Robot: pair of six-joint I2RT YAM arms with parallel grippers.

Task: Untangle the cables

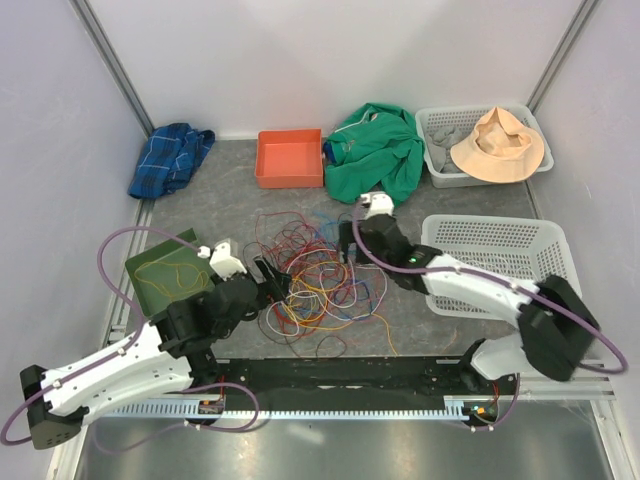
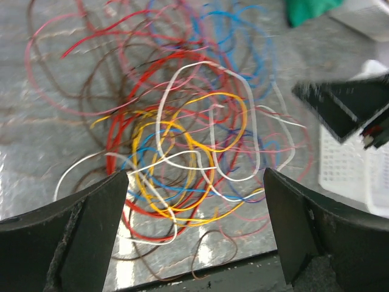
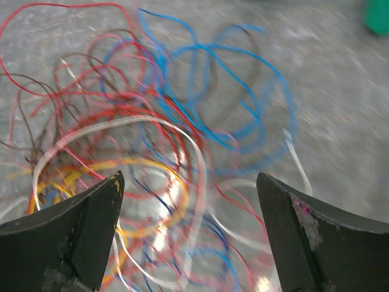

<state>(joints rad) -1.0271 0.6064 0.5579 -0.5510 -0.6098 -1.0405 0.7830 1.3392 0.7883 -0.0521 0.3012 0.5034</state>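
Observation:
The cables (image 1: 315, 280) lie in a tangled heap of red, yellow, orange, blue, white and brown loops on the grey table, between the two arms. My left gripper (image 1: 272, 278) is at the heap's left edge, open and empty; its wrist view shows the cables (image 2: 188, 152) spread between and beyond its fingers (image 2: 91, 225). My right gripper (image 1: 347, 250) is over the heap's upper right, open and empty; its wrist view shows blurred cables (image 3: 164, 152) below its fingers (image 3: 304, 231).
A green tray (image 1: 170, 268) holding a thin yellow wire sits at left. An orange bin (image 1: 290, 158), green cloth (image 1: 380, 150), blue plaid cloth (image 1: 170, 158) and a white basket (image 1: 445, 170) with a hat stand at the back. Another white basket (image 1: 500, 255) is at right.

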